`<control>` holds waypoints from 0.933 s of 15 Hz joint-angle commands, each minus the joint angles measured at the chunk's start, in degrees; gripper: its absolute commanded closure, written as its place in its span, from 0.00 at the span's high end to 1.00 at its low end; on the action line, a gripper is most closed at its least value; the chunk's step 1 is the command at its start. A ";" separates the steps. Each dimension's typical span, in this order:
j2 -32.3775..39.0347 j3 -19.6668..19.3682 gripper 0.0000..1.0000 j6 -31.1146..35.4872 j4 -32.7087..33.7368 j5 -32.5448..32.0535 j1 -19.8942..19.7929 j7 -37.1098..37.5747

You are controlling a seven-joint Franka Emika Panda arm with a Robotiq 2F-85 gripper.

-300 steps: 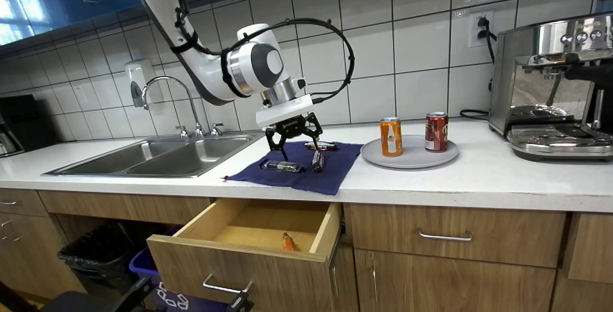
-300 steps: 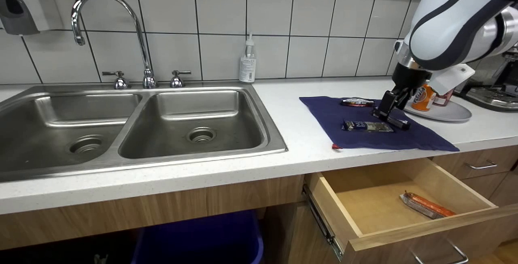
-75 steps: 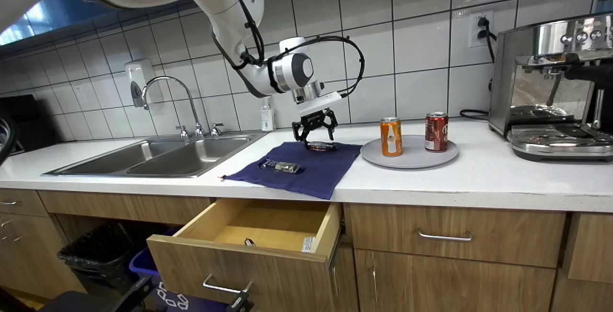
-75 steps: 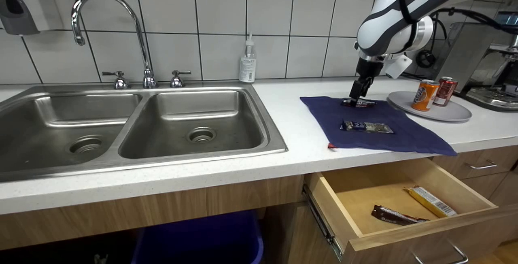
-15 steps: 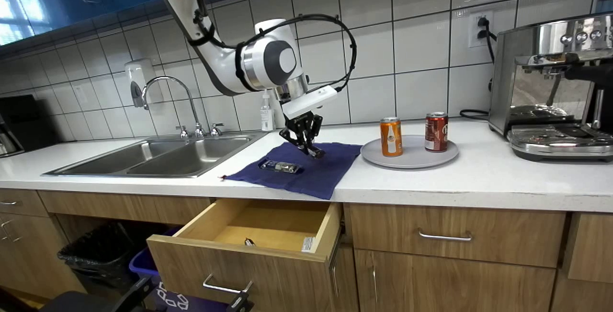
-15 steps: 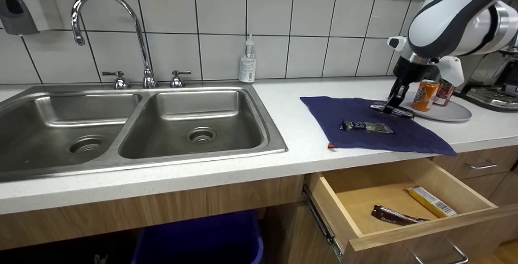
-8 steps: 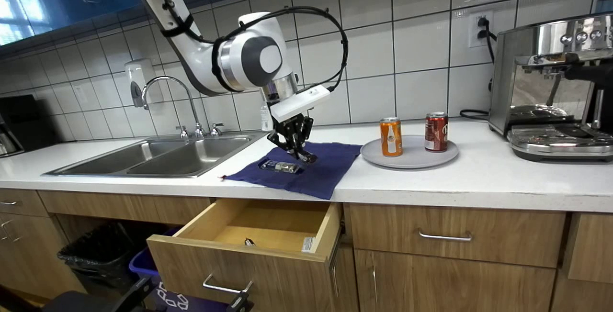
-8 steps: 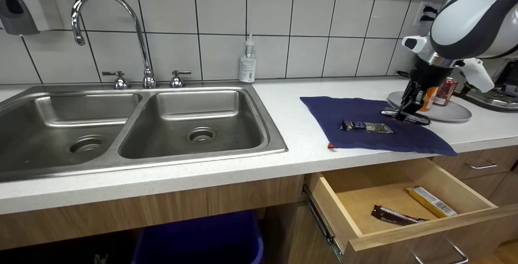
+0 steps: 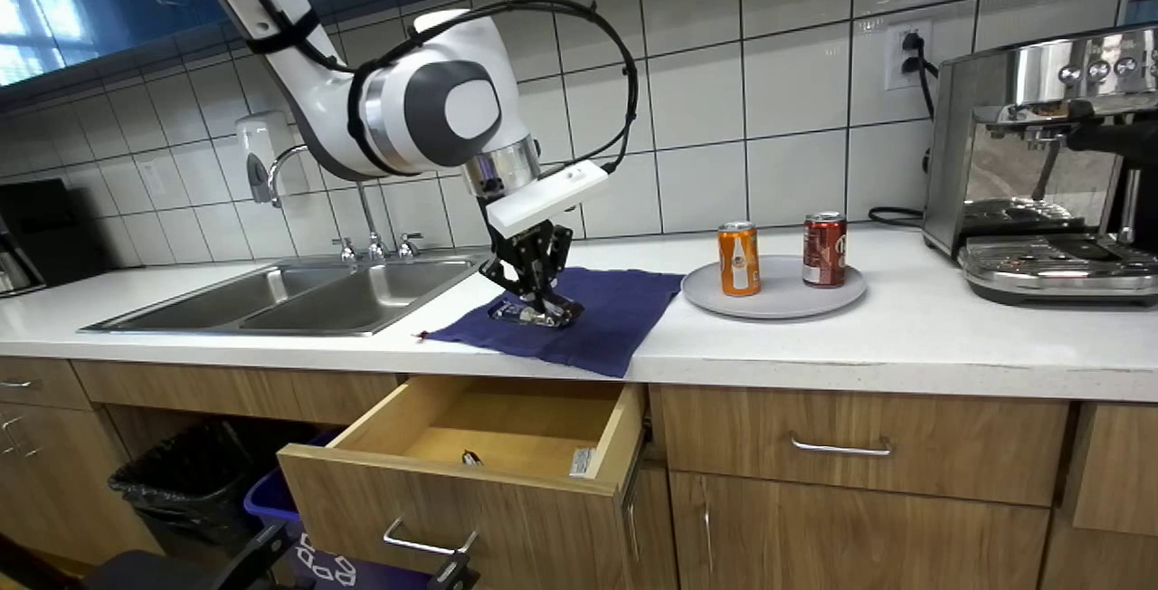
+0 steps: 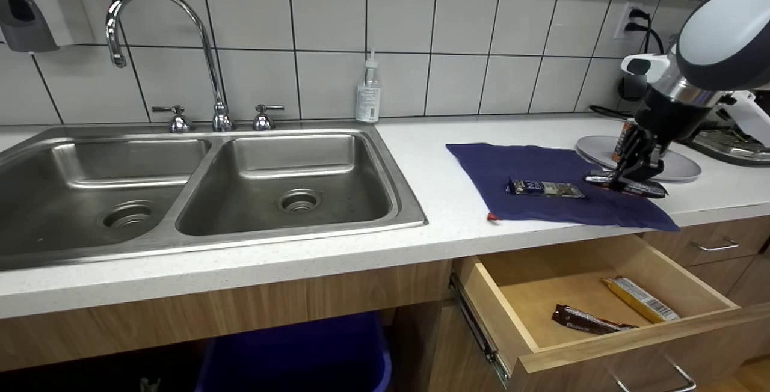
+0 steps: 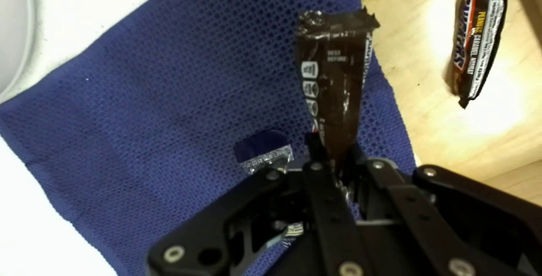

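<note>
My gripper (image 11: 335, 153) is shut on a brown-wrapped candy bar (image 11: 338, 73), which sticks out lengthwise beyond the fingertips in the wrist view. Both exterior views place the gripper (image 10: 634, 175) over the blue cloth (image 10: 511, 163), with the held bar (image 10: 651, 190) crosswise in it. On that cloth lies a bar in a clear and dark blue wrapper (image 10: 544, 189), partly hidden by the gripper in the wrist view. Below the counter an open drawer (image 10: 529, 272) holds a brown Snickers bar (image 11: 478, 34) and a yellow-wrapped bar (image 10: 642, 299).
A grey plate (image 9: 778, 308) bears an orange can (image 9: 739, 260) and a red can (image 9: 824, 251). Farther along stands a coffee machine (image 9: 1067, 165). The double sink (image 10: 289, 199) with its faucet (image 10: 210, 61) and a clear bottle (image 10: 368, 97) are on the opposite side.
The held bar lay at the cloth's back five seconds ago; over the last second the gripper has carried it toward the counter's front. Twenty seconds ago the drawer showed only one orange-wrapped bar.
</note>
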 commanded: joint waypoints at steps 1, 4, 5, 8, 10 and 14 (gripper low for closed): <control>-5.31 -0.45 0.04 2.07 -5.65 3.54 1.52 -3.99; -7.85 -1.36 0.04 2.47 -9.13 4.29 3.51 -3.63; -8.62 -1.73 0.04 2.33 -10.08 4.30 4.22 -3.46; -10.87 -3.19 0.04 2.61 -13.50 3.39 6.50 -2.69; -12.02 -4.24 0.04 2.87 -15.44 2.36 7.91 -2.01; -12.62 -6.01 0.04 4.08 -18.33 0.32 9.98 -1.17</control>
